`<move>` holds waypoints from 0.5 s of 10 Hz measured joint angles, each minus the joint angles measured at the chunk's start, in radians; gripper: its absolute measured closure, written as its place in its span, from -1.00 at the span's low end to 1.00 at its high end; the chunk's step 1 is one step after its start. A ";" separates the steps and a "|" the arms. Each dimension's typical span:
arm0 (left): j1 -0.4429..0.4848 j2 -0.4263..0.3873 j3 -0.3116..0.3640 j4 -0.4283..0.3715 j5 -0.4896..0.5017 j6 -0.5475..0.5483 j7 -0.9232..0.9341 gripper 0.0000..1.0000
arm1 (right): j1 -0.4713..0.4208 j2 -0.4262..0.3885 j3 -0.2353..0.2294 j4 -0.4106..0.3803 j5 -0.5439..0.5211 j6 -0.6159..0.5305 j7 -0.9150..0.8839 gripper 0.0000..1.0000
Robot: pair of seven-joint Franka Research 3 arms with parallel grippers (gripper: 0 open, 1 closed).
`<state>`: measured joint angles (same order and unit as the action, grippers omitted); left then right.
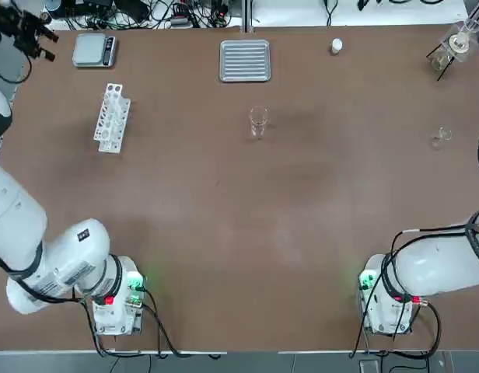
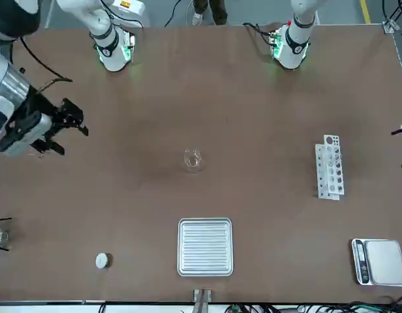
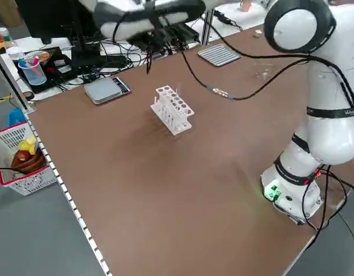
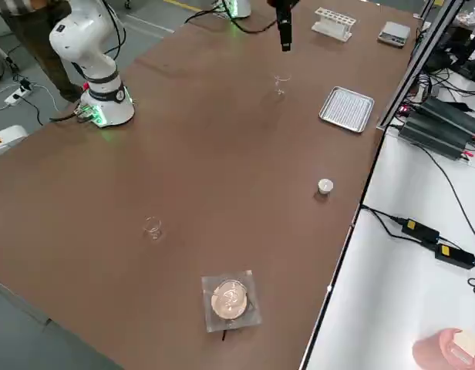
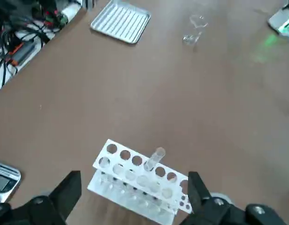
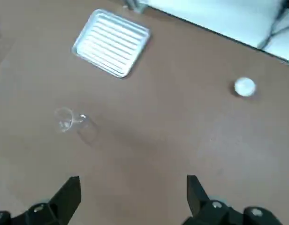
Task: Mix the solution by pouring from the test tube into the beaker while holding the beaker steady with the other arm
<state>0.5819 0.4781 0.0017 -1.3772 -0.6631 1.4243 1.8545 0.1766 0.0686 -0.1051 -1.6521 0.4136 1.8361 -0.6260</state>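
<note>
left gripper (image 5: 130, 199): raised above the table, fingers spread wide, holding nothing. directly below it, between the fingers as its wrist camera sees them, stands the white rack (image 5: 137, 180) with round holes; one test tube (image 5: 154, 159) sits tilted in a hole of the rack, its open mouth uppermost. near that gripper on the table's far edge lies a grey scale (image 1: 94, 50). well beyond the rack from this gripper, at mid-table, stands the beaker (image 1: 258, 121), upright and alone, touched by neither gripper. right gripper (image 2: 69, 125): also in the air, fingers wide apart, nothing between them, over the table's right half; the beaker (image 6: 65, 119) lies ahead of it and off to one side, well apart. beyond the beaker from both grippers rests a ribbed metal tray (image 1: 245, 61); a small white cap (image 1: 337, 47) sits farther toward the right gripper's side. a tinier glass vessel (image 1: 443, 137) stands on the table near the right gripper; a flask in a black stand (image 1: 451, 48) stands at the far right corner.
</note>
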 joint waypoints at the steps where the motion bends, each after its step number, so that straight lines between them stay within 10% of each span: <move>1: 0.026 0.043 0.000 0.000 -0.056 -0.009 0.049 -0.99 | -0.011 0.034 -0.003 -0.018 0.101 0.020 -0.157 -0.99; 5: 0.046 0.213 -0.007 0.003 -0.169 -0.094 0.315 -0.99 | -0.002 0.176 0.005 -0.097 0.371 0.186 -0.793 -0.99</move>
<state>0.6283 0.6913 -0.0051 -1.3742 -0.8321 1.3304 2.1695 0.1747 0.2447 -0.0999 -1.7486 0.7842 2.0219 -1.4187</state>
